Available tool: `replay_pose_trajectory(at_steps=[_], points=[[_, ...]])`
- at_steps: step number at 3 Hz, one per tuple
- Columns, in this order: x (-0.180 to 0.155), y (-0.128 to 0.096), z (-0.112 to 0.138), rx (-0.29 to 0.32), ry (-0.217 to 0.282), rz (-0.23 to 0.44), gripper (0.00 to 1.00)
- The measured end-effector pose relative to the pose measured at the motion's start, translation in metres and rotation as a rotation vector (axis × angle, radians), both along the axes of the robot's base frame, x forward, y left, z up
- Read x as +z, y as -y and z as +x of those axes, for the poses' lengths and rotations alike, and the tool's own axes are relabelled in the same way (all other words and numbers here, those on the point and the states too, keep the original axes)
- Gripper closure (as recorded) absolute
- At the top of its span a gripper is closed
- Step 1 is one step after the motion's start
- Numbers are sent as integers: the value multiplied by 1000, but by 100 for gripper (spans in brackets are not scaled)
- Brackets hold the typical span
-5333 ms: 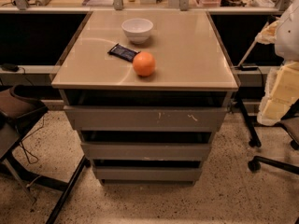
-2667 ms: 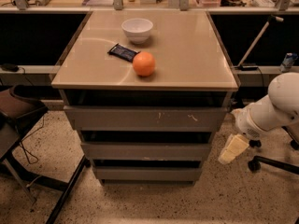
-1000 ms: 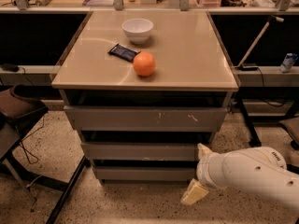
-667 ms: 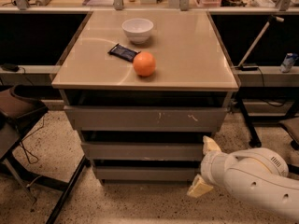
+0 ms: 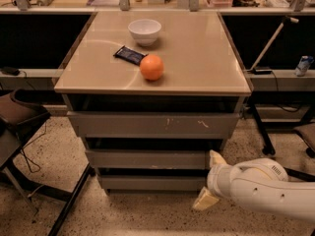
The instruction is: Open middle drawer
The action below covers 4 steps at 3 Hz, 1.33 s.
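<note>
Chair [image 5: 19,117]: dark padded seat on thin black legs, far left, well apart from the work.
Bench [image 5: 197,58]: smooth tan top with a soft sheen, square-edged, over a stack of three grey drawer fronts.
Packet [image 5: 129,55]: flat, dark, glossy wrapper lying on the bench top.
Bowl [image 5: 144,31]: small, white, round and glazed, just behind the packet.
Orange [image 5: 151,67]: a matte sphere touching the packet's near corner.
Top drawer [image 5: 147,124]: the tallest grey front, flat, marked with white scratches.
Middle drawer [image 5: 147,159]: plain flat grey front with no handle, between the scratched front and the narrow one below. It sits flush in the stack, so it is not yet opened.
Bottom drawer [image 5: 147,182]: the narrowest grey front, plain.
Claw [image 5: 210,179]: two cream, wedge-shaped fingers spread wide with nothing between them. The upper tip is just beside the right end of the middle drawer front; whether it touches cannot be told.
Arm [image 5: 266,188]: a smooth white rounded shell entering from the lower right.
Change: over the last few seconds the arm has dropped from beside the bench top to drawer height and closed in on the cabinet's right edge. No drawer has moved.
Meaning: the approach looks nearly done, and the pull itself has yet to begin.
</note>
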<state>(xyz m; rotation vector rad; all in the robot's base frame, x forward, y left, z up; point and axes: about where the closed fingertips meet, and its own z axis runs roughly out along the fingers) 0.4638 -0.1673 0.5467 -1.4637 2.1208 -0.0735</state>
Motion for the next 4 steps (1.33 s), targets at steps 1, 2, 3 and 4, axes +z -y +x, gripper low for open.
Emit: replay_pose_trajectory(at_steps=[1,2,3,4], points=[[-44,-15,30,-42,-50,63,0],[-47,-39,65,-61,6,149,0],[-45,-41,68,-60,18,159,0],[-52,-28,85,-106,29,148,0]])
